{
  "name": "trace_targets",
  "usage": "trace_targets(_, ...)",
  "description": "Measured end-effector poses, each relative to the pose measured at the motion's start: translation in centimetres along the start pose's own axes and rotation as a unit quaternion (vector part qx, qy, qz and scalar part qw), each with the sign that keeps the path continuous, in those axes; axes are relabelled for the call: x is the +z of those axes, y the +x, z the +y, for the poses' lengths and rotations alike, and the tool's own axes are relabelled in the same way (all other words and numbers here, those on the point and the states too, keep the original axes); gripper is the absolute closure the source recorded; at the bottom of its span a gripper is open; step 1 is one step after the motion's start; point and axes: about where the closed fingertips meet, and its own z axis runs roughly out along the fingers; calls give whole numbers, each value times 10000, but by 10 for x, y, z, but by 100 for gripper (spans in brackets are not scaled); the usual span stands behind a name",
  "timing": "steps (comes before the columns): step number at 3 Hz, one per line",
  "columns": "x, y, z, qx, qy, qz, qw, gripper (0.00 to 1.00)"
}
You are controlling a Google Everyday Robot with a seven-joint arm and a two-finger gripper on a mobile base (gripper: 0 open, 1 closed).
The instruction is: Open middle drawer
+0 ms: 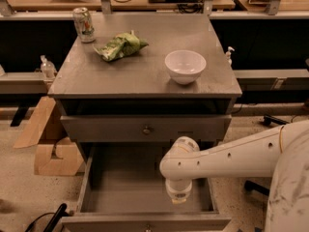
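I can read no text anywhere. The can (83,24) at the back left of the desk (96,81) carries printing, but none of it is legible to me. My jaws hang inside the pulled-out drawer (125,187) beneath the desk.

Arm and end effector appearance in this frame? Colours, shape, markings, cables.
Arm: off-white, smooth tubular shell with a rounded joint housing, small dark dots along the link and a thin orange seam line near the body. No loose cables visible. End effector: short off-white cylinder with a yellowish tip, located over the inside of the open drawer.
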Motion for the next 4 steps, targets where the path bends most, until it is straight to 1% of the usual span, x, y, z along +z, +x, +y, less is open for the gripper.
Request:
trace_targets(1,24,-1,-13,34,212,-406,9989,100)
trace_targets(2,53,-9,-14,-126,56,-509,9986,100)
trace_targets(3,78,-19,-15,-281,-127,-362,9989,100)
trace_targets(4,78,-19,-14,-293,-143,-366,9988,100)
